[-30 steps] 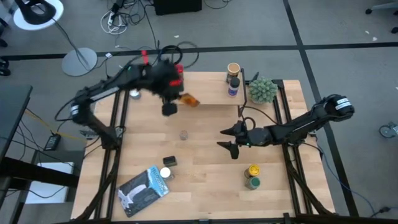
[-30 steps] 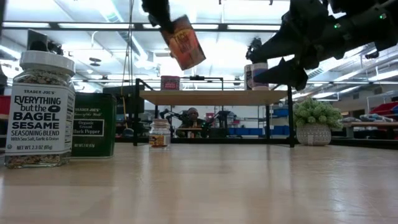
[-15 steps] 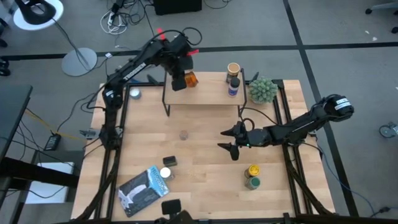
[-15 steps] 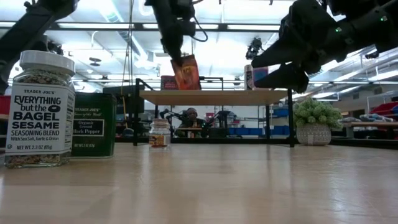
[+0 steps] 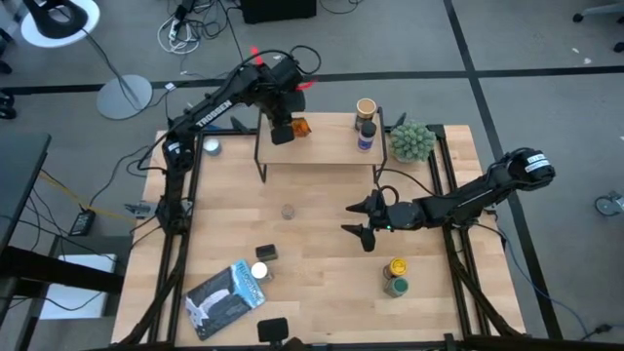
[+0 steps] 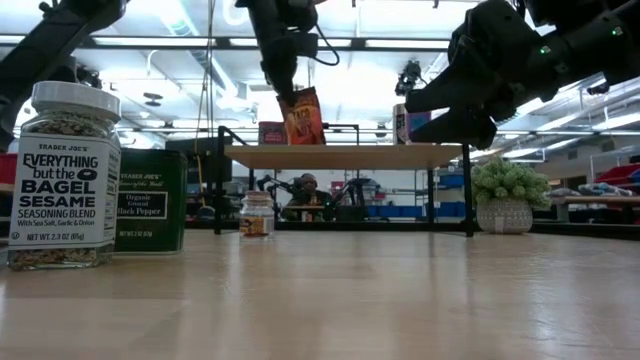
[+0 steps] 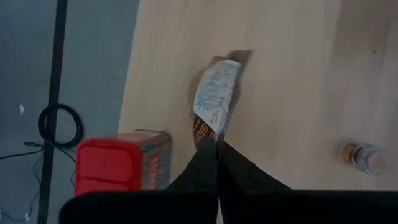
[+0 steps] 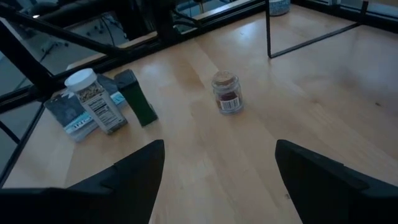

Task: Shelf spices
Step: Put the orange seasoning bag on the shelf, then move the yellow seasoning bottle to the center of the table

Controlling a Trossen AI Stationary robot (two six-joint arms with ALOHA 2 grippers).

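Note:
My left gripper [image 5: 282, 131] is over the shelf's [image 5: 327, 146] left part, shut on an orange-brown spice packet [image 5: 299, 126]. The packet [image 6: 304, 117] stands nearly upright beside a red-lidded tin [image 7: 121, 167] on the shelf board [image 6: 345, 155]. A tan-lidded jar [image 5: 366, 106] and a dark jar [image 5: 366, 135] stand on the shelf's right end. My right gripper [image 5: 361, 220] hovers open over the table's middle right. On the table stand a small glass jar [image 8: 226, 92], a dark green tin [image 8: 138, 95], a white-lidded jar [image 8: 93, 99], and yellow [image 5: 396, 266] and green [image 5: 395, 286] jars. My left gripper pinches the packet's top edge [image 7: 207, 132] between its two shut fingers, coming from above and pointing down. The packet hangs below the fingers, slightly tilted. Its lower end [image 6: 308, 141] is at the shelf board; whether it rests there I cannot tell.
A spiky green plant [image 5: 412, 141] sits right of the shelf. A flat blue-grey packet [image 5: 225, 298] lies near the table's near left corner. A round tin [image 5: 211, 146] sits left of the shelf. Black frame rails run along both table sides.
My left gripper has carried the packet from in front of the shelf toward the far edge, over the shelf's left part, and then down. The packet, first tilted high in the air, now hangs nearly upright at the shelf board. The right arm has kept still.

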